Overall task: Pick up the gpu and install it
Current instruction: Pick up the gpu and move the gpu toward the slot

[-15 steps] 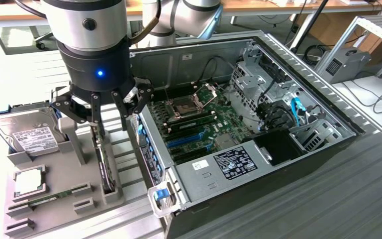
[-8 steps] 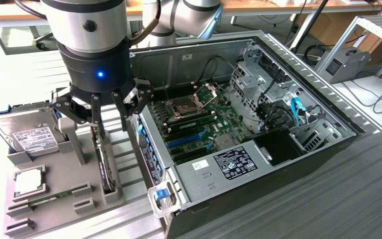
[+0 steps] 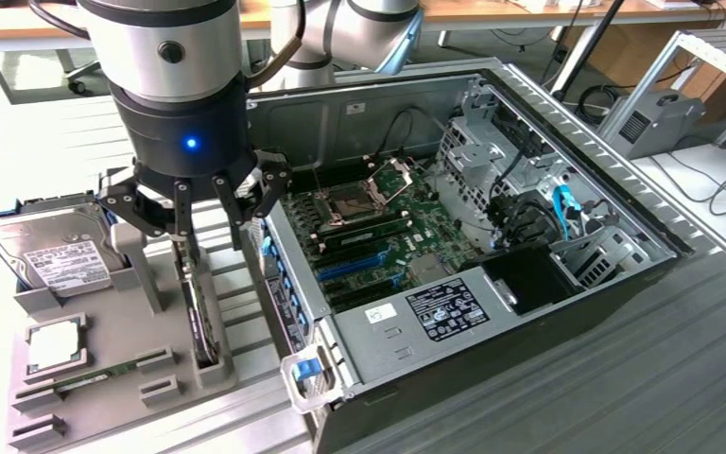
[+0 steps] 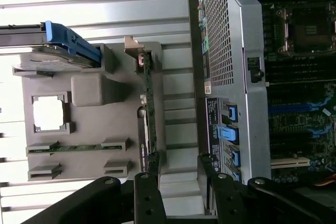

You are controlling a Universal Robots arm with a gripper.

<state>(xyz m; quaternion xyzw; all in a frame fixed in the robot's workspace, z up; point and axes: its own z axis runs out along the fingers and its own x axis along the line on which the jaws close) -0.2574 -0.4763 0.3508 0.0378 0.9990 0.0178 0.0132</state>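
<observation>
**GPU seated in fixture, fingers apart above it, nothing held**

We find the gpu (image 3: 197, 307) standing on its long edge in a slot of the grey fixture (image 3: 111, 416) on the worktop (image 3: 665, 359). In the exterior view, this is at about eight o'clock from the computer case (image 3: 376, 113). We judge that the slot holds the card upright so that its upper edge is offered to a grasp from above.

The gripper (image 3: 208, 232) hangs directly over the card. Its fingers (image 3: 228, 222) stand wide apart and clamp nothing. In the wrist view the card's line runs towards one finger rather than the middle of the gap. We therefore cannot confirm that the fingers are centred on it, nor that they touch it.

The hard drive (image 3: 54, 253) sits in its own bay of the fixture at about ten o'clock from the card, clear of the gripper. The memory strip (image 3: 105, 374) stands on its long edge at about seven o'clock.

The case lies on its side with its open face up. We judge this is to let the blue expansion slots (image 3: 351, 270) on the board be reached from above. No card occupies them, so the pick-up is not yet made and the installation is outstanding.
</observation>
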